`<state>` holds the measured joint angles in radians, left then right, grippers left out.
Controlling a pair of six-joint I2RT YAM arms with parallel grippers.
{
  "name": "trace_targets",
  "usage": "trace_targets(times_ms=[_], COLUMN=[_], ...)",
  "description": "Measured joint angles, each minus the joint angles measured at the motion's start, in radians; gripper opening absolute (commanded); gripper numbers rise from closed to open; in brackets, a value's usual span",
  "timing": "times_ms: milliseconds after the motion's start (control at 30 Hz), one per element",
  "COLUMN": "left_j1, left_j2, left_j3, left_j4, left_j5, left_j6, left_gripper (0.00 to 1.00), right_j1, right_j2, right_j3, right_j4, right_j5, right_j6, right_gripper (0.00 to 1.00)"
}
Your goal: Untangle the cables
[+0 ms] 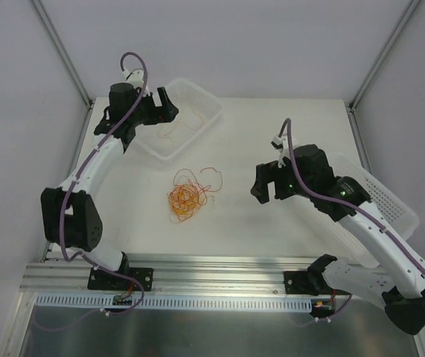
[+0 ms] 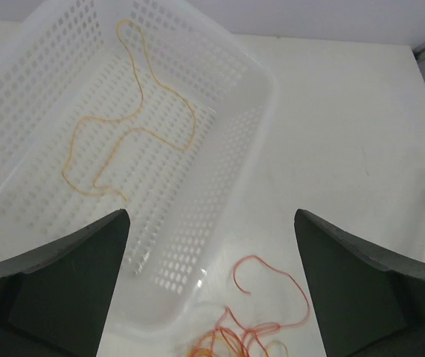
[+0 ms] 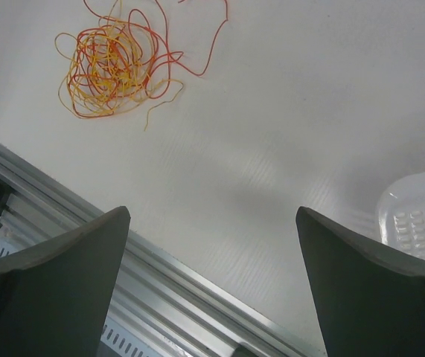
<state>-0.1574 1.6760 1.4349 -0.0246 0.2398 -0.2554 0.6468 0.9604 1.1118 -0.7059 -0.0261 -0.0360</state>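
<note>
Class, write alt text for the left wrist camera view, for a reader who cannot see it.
One orange cable lies in loose curves inside a white perforated basket. The open left gripper frames the bottom edge, where a red and orange tangle lies outside the basket.

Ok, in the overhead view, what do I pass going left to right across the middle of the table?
Left arm's elbow → tangle of orange and red cables → right arm's fingers → white basket at the right edge.
</note>
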Motion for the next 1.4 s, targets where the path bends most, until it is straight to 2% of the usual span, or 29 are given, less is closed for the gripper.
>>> trace_targets(times_ms=[200,333,467,633,833,1067,1133,1300,1400], left_j1=[-0.032,-0.105,-0.183,-0.266,-0.329,-0.34,-0.34,-0.345,-0.354], left_j2=[-0.367,-0.488,-0.505,-0.483,-0.36,-0.287,-0.274,-0.224,-0.194], left_j3=[-0.345,-0.562,-0.669,-0.668,-0.601,-0.528,-0.518,-0.492,-0.479], left_j4=[-0.066,-0.116,-0.183,-0.197,-0.202,-0.231,-0.24,-0.26,-0.269], left_j5=[0.03,0.04,0.036,0.014,-0.026,-0.059,-0.06,-0.058,-0.048], left_j6=[-0.095,-0.106,-0.053,0.077,0.23,0.394,0.42,0.462,0.475], left_gripper=[0.9,0.89,0.9,0.87,0.82,0.66,0.6,0.52,0.43], right_j1=[0.003,0.013,0.029,0.04,0.05,0.05,0.051,0.051,0.051], right_j2=[0.149,0.248,0.322,0.385,0.436,0.438,0.438,0.433,0.43], right_j3=[-0.016,-0.022,-0.044,-0.092,-0.105,-0.106,-0.108,-0.112,-0.112], right_j4=[0.105,0.169,0.233,0.301,0.338,0.355,0.355,0.351,0.351], right_j5=[-0.071,-0.112,-0.161,-0.214,-0.261,-0.28,-0.28,-0.278,-0.278], right_j6=[0.013,0.019,0.031,0.063,0.082,0.081,0.081,0.08,0.079], right_gripper=[1.0,0.99,1.0,0.99,1.0,0.99,1.0,1.0,1.0])
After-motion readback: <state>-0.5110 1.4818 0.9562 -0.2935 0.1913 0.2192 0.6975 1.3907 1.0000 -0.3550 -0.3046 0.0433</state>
